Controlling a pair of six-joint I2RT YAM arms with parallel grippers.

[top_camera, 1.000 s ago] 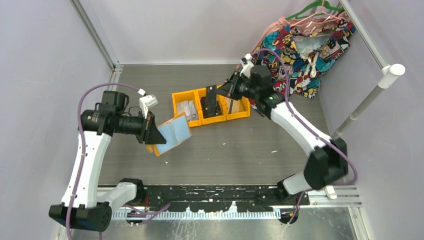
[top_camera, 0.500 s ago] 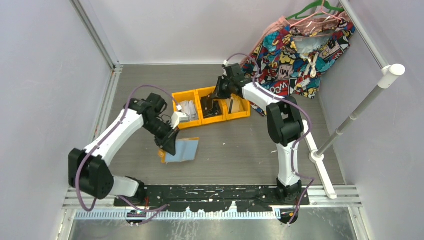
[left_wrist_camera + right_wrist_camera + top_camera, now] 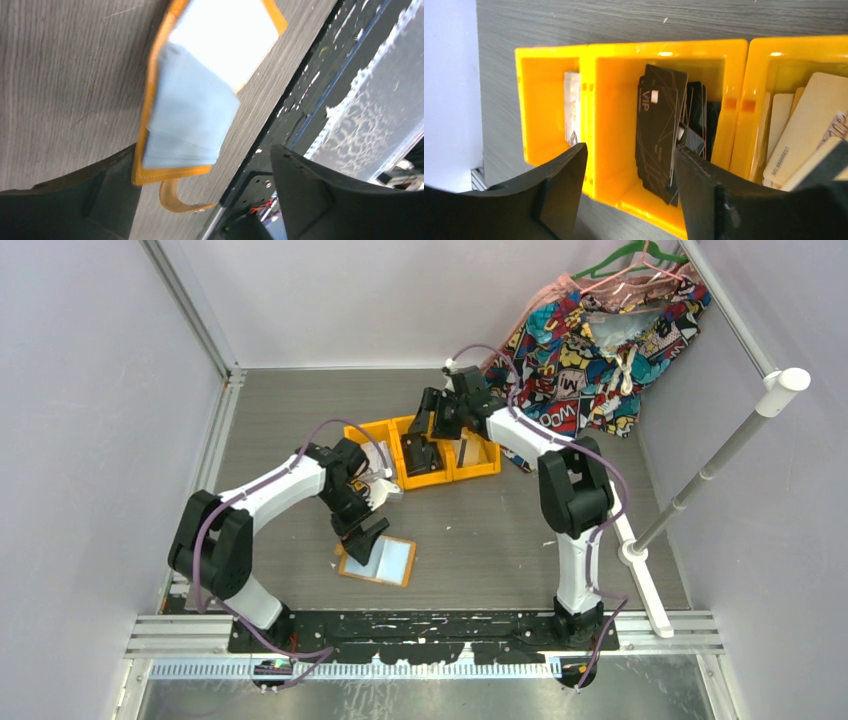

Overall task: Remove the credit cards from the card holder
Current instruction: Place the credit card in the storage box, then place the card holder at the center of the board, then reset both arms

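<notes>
On the top camera the card holder point(image 3: 379, 561) lies open on the table point(image 3: 480, 540) near the front edge, with the left gripper point(image 3: 365, 532) just over its far-left corner. The right gripper point(image 3: 428, 430) hangs above the row of orange bins point(image 3: 455, 476) at mid-table, and a patterned cloth point(image 3: 600, 340) hangs from hangers in the far right corner. From here I cannot read what the bins hold, nor either jaw gap.

The left wrist camera settles one gap. The jaws are spread wide and grip nothing, and the holder lies flat on the table below them. Its pale blue pockets point(image 3: 192, 117) are fanned and an orange tab point(image 3: 175, 199) sticks out. The picture is blurred, so I cannot tell whether cards sit inside.

On the right wrist camera the jaws are apart and empty above the middle bin, where dark cards point(image 3: 659, 130) stand on edge, one marked VIP. Beige cards point(image 3: 796, 135) lean in the next bin, cut off by the frame. The third bin holds a pale card point(image 3: 572, 107), half hidden by its wall.
</notes>
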